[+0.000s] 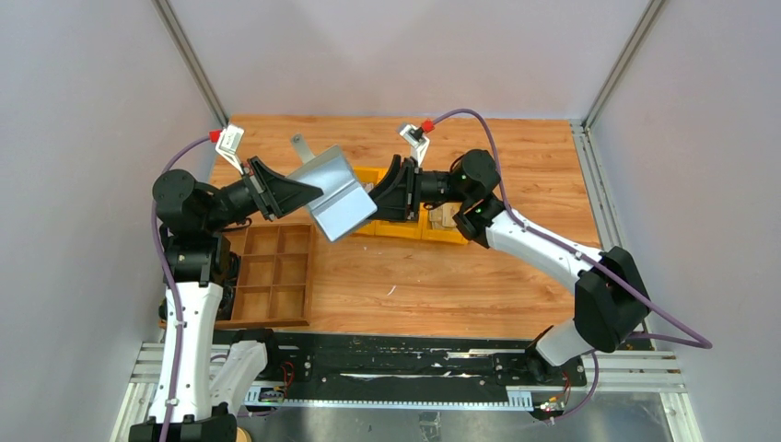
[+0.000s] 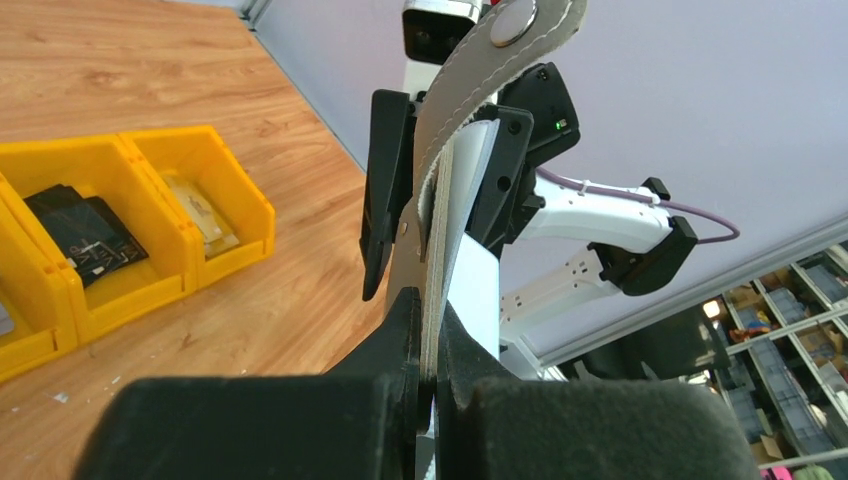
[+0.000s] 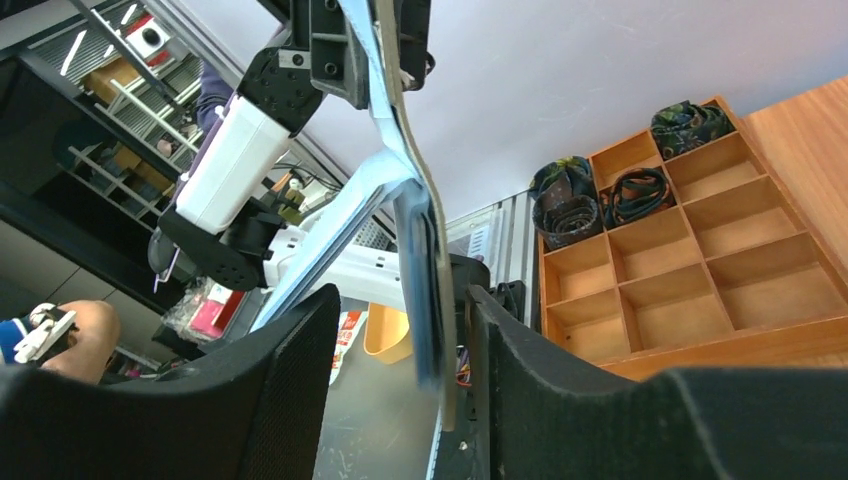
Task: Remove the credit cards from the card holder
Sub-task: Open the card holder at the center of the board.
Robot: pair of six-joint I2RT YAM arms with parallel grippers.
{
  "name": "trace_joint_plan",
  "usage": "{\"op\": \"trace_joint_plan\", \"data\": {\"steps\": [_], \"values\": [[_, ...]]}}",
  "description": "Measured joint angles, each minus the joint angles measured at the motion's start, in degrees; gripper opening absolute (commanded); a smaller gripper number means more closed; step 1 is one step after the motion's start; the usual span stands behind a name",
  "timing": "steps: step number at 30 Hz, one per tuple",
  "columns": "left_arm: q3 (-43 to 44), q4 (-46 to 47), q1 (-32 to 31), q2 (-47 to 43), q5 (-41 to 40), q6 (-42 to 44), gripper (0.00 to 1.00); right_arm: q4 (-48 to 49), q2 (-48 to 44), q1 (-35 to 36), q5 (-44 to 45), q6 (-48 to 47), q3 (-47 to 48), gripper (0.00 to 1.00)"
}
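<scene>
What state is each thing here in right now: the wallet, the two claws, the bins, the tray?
Flat grey-blue folding card holder: unfolded, held up off the table.
Its closing tab: unfastened, sticking out free.
Left gripper: shut on the card holder's edge.
Right gripper: open, fingers either side of the opposite edge.
Yellow plastic bins: open-topped, packets inside.
Brown wooden compartment tray: left-hand cells hold dark coils, other cells empty.
</scene>
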Motion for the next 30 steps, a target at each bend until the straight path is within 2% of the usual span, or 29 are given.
{"op": "trace_joint_plan", "data": {"steps": [5,14,20,26,30], "values": [[0.00,-0.98,-0.04,0.00,0.52,0.48,0.00,1.18,-0.15,0.00,-1.70,0.70,-0.50,0.54],[0.44,-1.27,-0.04,0.00,0.72,0.66,0.00,-3.32,-0.87,0.00,-4.17,-1.90,-0.52,0.56],[1.53,-1.29,-0.04,0.00,0.76,0.63,0.00,-3.67,-5.09,0.11,-7.08,-3.45,-2.47,0.46],[1.64,-1.27,-0.04,0.00,0.74,0.52,0.00,-3.45,-6.12,0.11,-7.02,-3.76,-2.58,0.26],[1.64,-1.27,-0.04,-0.02,0.76,0.31,0.00,-3.85,-5.51,0.11,-6.12,-3.65,-2.54,0.20]]}}
